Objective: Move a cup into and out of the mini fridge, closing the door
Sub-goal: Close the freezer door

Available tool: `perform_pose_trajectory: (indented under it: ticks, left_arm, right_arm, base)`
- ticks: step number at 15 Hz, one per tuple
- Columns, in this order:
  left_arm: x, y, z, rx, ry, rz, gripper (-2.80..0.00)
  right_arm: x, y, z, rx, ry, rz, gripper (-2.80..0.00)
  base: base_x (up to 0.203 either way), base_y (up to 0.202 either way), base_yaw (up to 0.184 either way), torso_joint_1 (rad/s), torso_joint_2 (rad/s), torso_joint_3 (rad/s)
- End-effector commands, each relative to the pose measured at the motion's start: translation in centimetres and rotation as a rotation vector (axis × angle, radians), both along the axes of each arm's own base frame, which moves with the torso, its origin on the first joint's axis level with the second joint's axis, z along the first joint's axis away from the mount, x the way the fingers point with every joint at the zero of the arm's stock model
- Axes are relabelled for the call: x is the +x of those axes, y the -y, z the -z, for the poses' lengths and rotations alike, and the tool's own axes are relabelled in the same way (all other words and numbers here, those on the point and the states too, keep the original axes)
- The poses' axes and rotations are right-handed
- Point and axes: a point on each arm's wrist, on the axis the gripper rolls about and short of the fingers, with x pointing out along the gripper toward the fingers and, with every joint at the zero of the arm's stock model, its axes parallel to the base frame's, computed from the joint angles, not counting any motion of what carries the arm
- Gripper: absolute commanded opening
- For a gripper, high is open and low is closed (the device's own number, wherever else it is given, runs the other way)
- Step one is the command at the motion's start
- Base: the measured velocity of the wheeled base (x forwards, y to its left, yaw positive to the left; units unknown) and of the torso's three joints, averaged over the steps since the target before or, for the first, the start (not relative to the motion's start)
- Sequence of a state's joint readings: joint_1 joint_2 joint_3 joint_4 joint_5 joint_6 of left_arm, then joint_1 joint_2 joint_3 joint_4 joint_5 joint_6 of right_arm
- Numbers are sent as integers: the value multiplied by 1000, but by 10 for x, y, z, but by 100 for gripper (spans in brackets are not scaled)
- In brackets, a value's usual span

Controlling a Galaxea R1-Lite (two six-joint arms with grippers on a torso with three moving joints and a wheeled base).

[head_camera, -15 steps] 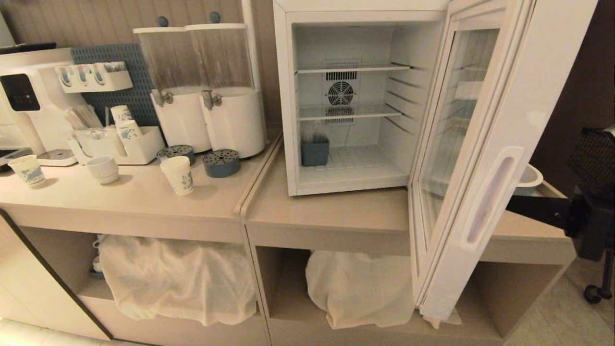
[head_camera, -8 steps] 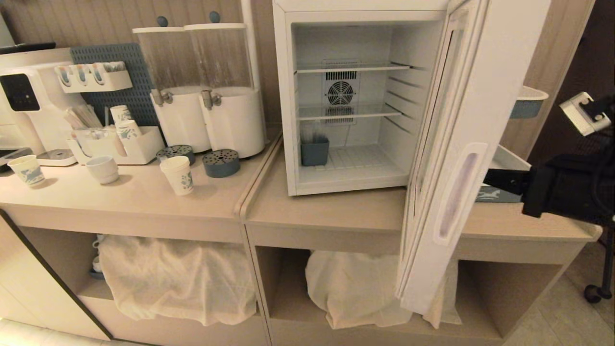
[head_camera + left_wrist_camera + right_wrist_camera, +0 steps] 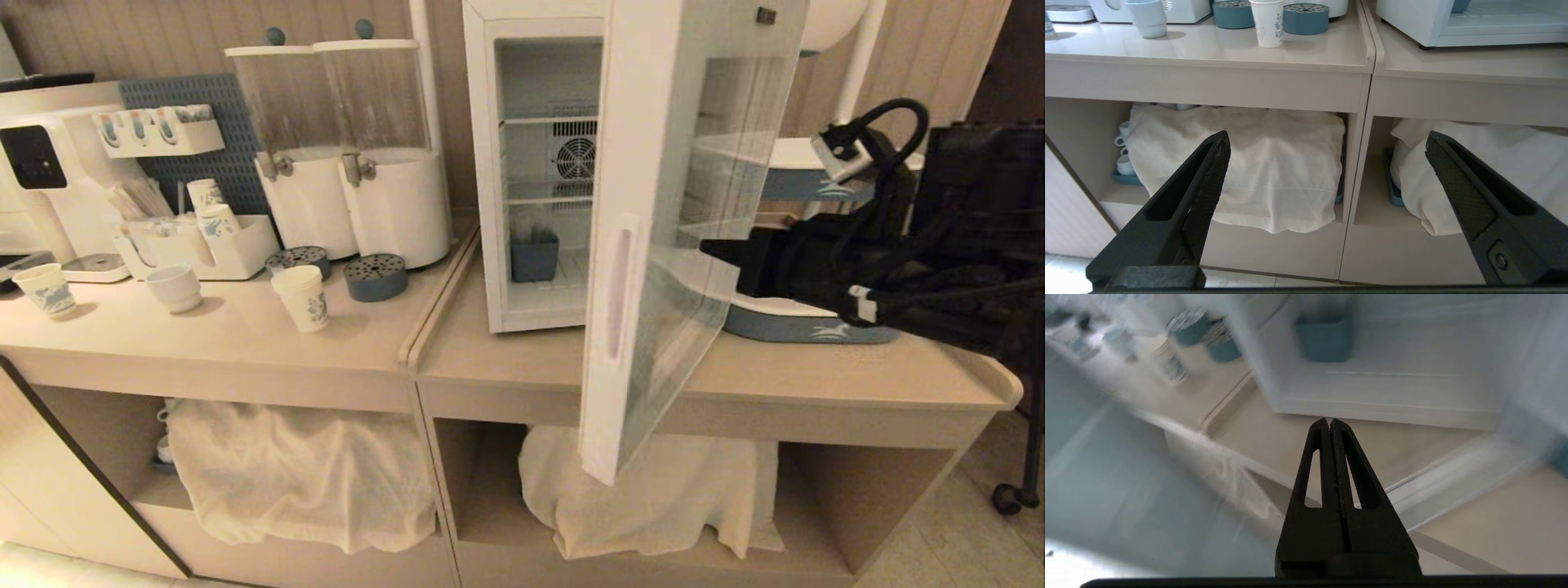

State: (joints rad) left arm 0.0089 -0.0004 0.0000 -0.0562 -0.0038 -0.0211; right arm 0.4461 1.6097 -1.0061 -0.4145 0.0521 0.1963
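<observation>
The door [image 3: 645, 245] has swung from wide open to roughly half-closed across the mini fridge [image 3: 531, 171], with the right claw [image 3: 1329, 421], fingers pressed together and empty, in front of its glass pane. The cup [image 3: 301, 297] stands on the desk [image 3: 229, 343] left of the fridge, near a round blue drip tray [image 3: 375, 277]. The left claw [image 3: 1327, 151] hangs spread wide, facing the cloth-covered shelves below.

Showing white on the mini fridge [image 3: 535, 163], pale frame around the door [image 3: 633, 245], small blue motif on the white cup [image 3: 301, 297], beige across the table [image 3: 229, 343], slate blue on the bin [image 3: 535, 256] inside, black on the right hand [image 3: 1329, 424].
</observation>
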Motion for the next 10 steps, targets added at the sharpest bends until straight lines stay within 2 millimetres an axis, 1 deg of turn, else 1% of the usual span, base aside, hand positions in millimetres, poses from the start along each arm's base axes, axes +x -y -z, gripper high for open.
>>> perform_pose_trajectory:
  ticks: [1,2,4,6,8,10]
  left_arm:
    - [1,0,5,-1,-17,-1,0]
    - [1,0,5,-1,-17,-1,0]
    - [1,0,5,-1,-17,1,0]
    - [1,0,5,-2,-17,-1,0]
    - [1,0,5,-4,-17,-1,0]
    - [1,0,5,-4,-17,-1,0]
  right_arm:
    - [13,-33,13,-26,-27,-46,-280]
    - [18,-42,10,-29,-14,-35,-280]
    - [36,-61,9,-41,-5,11,-280]
    - [59,-78,12,-68,5,87,-280]
    - [83,-91,10,-90,48,189,-280]
    - [112,-98,10,-102,83,278,-280]
  base:
    - [0,0,0,0,0,0]
    - [0,0,0,0,0,0]
    - [0,0,0,0,0,0]
    - [0,0,0,0,0,0]
    - [0,0,0,0,0,0]
    - [0,0,0,0,0,0]
